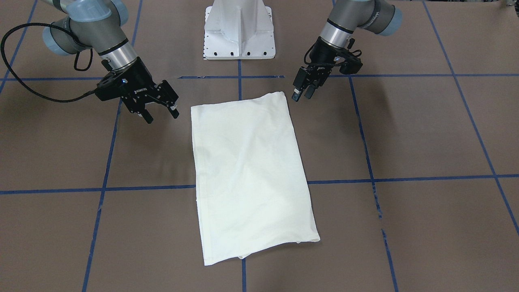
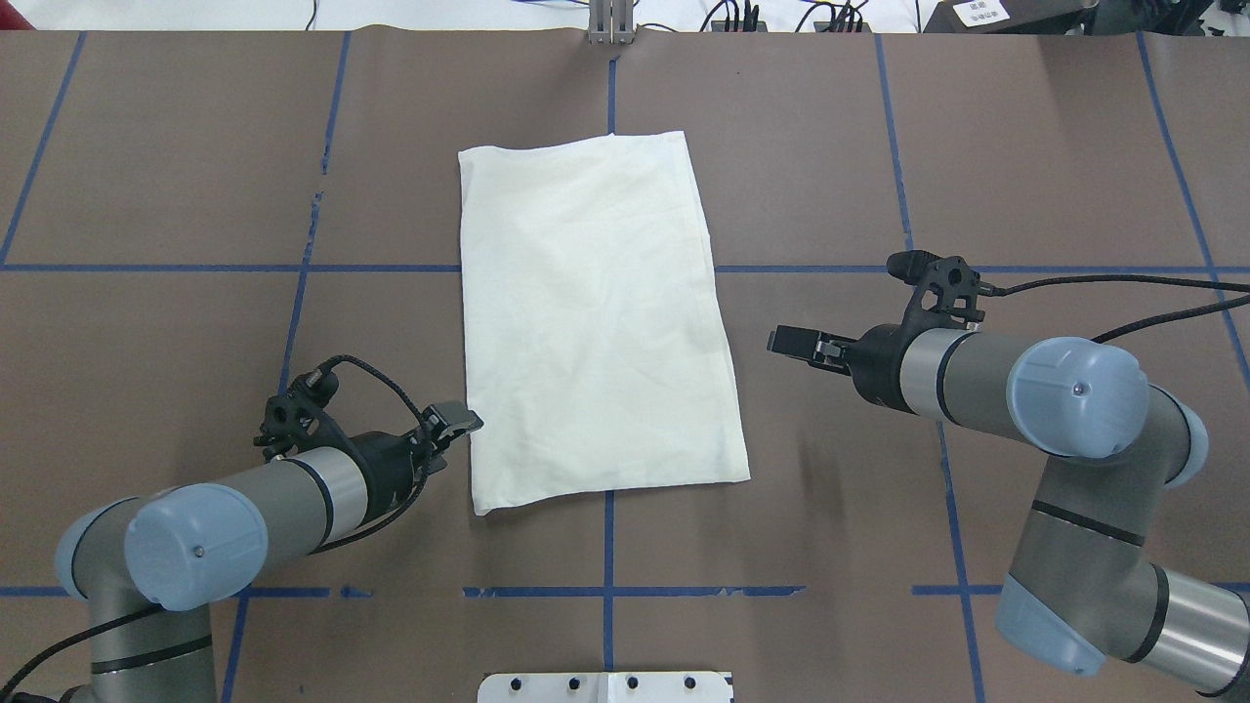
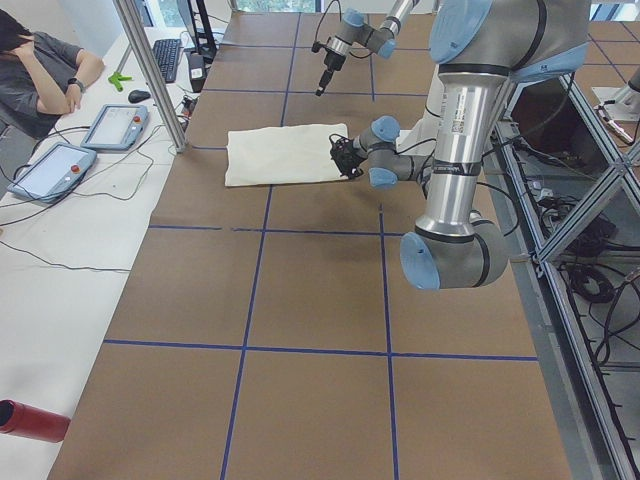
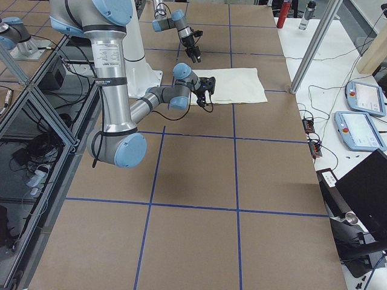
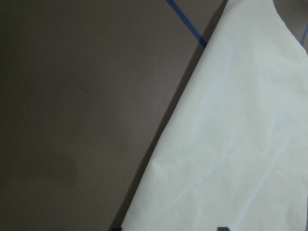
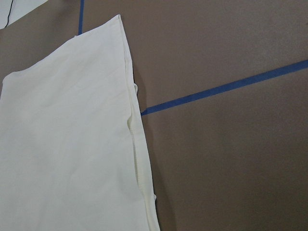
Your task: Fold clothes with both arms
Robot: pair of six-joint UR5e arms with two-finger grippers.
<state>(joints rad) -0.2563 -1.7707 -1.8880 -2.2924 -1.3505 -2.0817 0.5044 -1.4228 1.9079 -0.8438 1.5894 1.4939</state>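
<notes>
Both wrist views cut off most of the cloth (image 5: 231, 134)

The left arm (image 1: 357, 16) and right arm (image 1: 97, 36) are showing silver tubes, grey joints, pale-blue caps; the black right gripper (image 1: 162, 117) is bearing white lettering (a black cable (image 2: 1123, 281) is looping off its wrist).

Right gripper (image 1: 162, 117) body reads, seemingly, "ROBOTIQ".
</notes>
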